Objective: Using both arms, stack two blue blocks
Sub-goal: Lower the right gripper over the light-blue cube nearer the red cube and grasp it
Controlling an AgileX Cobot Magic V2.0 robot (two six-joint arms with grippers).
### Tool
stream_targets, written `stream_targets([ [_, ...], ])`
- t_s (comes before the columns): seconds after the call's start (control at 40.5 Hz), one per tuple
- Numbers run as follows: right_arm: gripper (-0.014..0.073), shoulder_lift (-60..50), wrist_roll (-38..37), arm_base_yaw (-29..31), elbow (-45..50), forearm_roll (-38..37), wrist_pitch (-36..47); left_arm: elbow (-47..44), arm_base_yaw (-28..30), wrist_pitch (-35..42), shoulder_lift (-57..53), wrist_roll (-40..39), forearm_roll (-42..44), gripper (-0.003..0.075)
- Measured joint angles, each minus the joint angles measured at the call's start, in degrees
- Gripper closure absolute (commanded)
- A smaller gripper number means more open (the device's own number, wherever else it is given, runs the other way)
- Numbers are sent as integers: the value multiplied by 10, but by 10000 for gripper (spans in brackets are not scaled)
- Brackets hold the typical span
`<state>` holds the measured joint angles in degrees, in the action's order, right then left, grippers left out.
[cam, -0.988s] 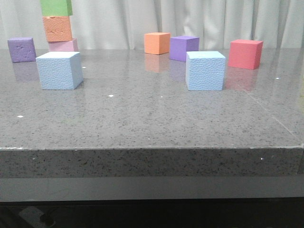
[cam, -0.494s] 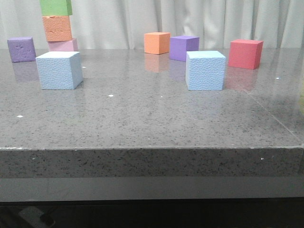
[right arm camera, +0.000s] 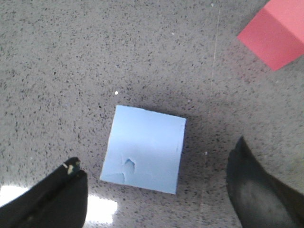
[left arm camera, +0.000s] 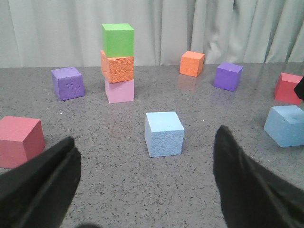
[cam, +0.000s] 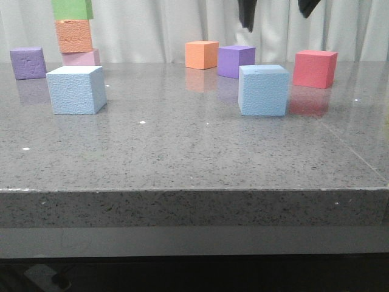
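Two blue blocks rest apart on the tabletop [cam: 182, 152]: the left blue block [cam: 76, 90] well left of the right blue block [cam: 263, 90]. Above the latter, the right tool [cam: 276, 12] has just dropped into view, so we judge a grasp is starting.

From the left wrist, the left tool [left arm camera: 145, 183] gapes empty toward its block.

From the right wrist, the right tool's wide-spread fingers [right arm camera: 256, 190] hold nothing, the block between them below.

We see our right gripper [cam: 276, 12] hanging high at 1 o'clock in the front view, fingers [right arm camera: 256, 190] spread wide, holding nothing. Our left gripper [left arm camera: 147, 183] likewise gapes, fingers [left arm camera: 42, 185] apart.
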<state>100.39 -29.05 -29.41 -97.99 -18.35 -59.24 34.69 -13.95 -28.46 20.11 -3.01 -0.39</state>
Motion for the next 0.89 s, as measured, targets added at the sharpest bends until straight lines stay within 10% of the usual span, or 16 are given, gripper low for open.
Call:
stream_targets([
  [0.889,-9,119,-25,38,-3,74,61,0,0,0,0,0,0,154],
])
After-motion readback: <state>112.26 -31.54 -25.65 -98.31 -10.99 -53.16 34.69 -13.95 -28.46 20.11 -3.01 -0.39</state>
